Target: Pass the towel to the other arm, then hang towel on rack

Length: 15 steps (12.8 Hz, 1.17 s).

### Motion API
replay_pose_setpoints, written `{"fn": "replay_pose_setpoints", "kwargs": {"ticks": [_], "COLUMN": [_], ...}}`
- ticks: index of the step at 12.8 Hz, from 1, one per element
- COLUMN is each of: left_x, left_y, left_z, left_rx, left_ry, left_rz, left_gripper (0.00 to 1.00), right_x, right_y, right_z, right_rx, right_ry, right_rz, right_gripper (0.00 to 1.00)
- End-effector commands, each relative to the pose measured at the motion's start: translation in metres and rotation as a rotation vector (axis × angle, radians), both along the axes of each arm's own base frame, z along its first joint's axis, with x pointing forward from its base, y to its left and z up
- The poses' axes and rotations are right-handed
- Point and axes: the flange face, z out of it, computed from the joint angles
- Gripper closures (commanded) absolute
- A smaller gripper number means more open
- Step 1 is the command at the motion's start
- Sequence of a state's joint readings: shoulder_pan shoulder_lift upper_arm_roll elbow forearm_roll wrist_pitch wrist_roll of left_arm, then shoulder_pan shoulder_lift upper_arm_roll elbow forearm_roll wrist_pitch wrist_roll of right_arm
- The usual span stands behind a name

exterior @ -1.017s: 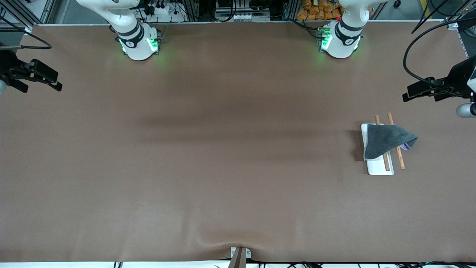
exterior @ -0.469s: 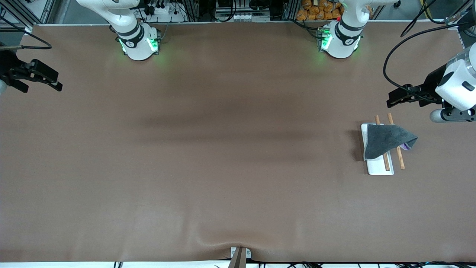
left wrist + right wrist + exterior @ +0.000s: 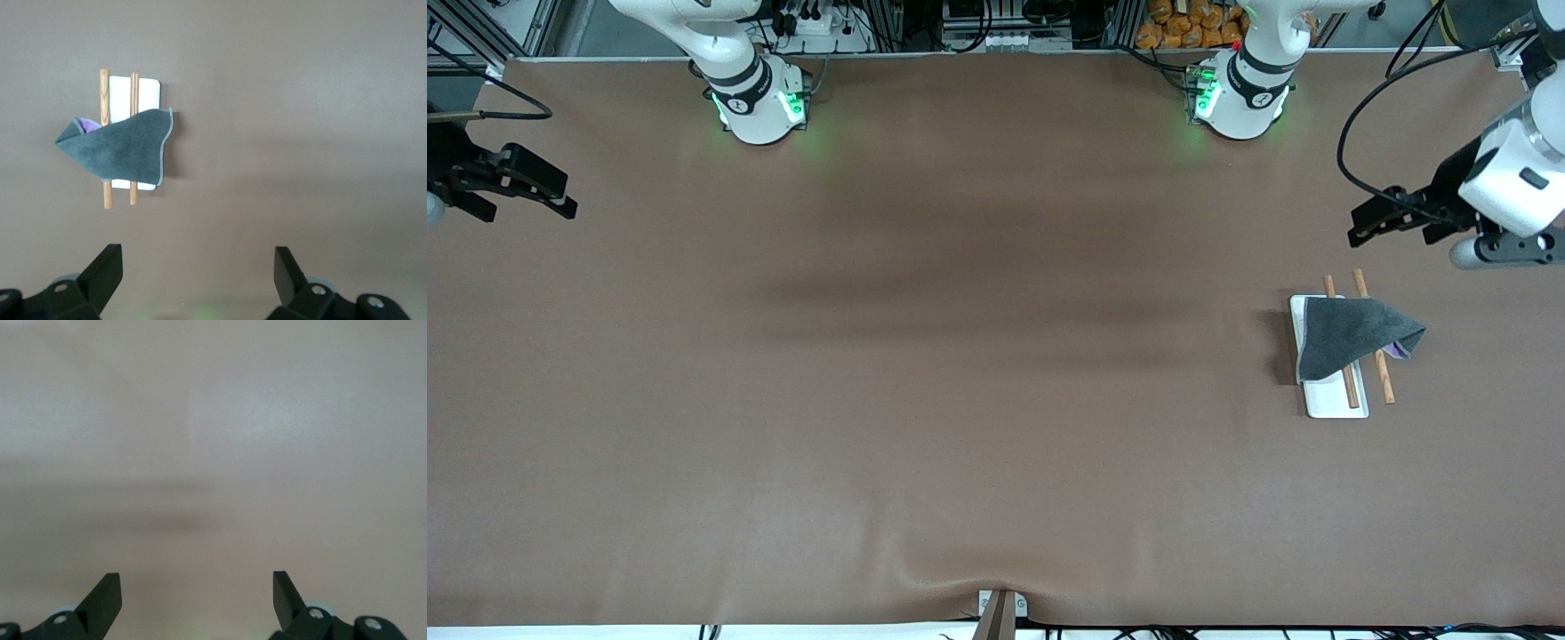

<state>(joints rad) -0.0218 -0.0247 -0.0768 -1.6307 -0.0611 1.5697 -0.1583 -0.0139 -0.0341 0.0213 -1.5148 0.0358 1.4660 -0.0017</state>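
Note:
The towel [image 3: 1352, 334], dark grey with a purple edge showing, hangs draped over the two brown rods of the rack [image 3: 1334, 404], whose white base lies near the left arm's end of the table. In the left wrist view the towel [image 3: 123, 147] covers the middle of the rack [image 3: 143, 90]. My left gripper [image 3: 1360, 227] is open and empty, up in the air over bare table beside the rack; it also shows in its wrist view [image 3: 198, 263]. My right gripper [image 3: 560, 200] is open and empty, waiting over the right arm's end of the table, and also shows in its wrist view [image 3: 197, 587].
The brown table mat [image 3: 960, 356] spreads wide between the arms. The two arm bases [image 3: 760, 102] stand along the edge farthest from the front camera. A small metal clamp [image 3: 1000, 609] sits at the nearest edge.
My left arm has swung in from the table's end and sunk slightly, its gripper now over the table beside the rack. The towel, the rack and the right arm have not moved.

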Motion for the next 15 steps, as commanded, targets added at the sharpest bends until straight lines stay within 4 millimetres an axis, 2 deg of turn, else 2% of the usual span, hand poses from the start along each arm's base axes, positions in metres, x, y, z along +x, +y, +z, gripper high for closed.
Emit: {"fn": "replay_pose_setpoints", "kwargs": {"ticks": [1, 4, 9, 15], "left_x": [-0.013, -0.022, -0.029, -0.027], "left_y": [0.007, 0.024, 0.024, 0.025], "left_z": [0.006, 0.012, 0.034, 0.044], "left_rx": [0.027, 0.075, 0.109, 0.109], "left_ry": [-0.011, 0.01, 0.013, -0.009], "left_rz": [0.018, 0.028, 0.044, 0.04], "left_gripper": [0.0, 0.0, 0.0, 0.0], "right_x": [0.0, 0.0, -0.002, -0.002], "right_y": [-0.005, 0.0, -0.003, -0.002], "right_z": [-0.001, 0.0, -0.001, 0.001], "right_rx": [-0.005, -0.004, -0.002, -0.002], "right_ry": [0.0, -0.002, 0.012, 0.008], "right_rz": [-0.027, -0.02, -0.024, -0.024], "right_gripper": [0.0, 0.0, 0.0, 0.0]}}
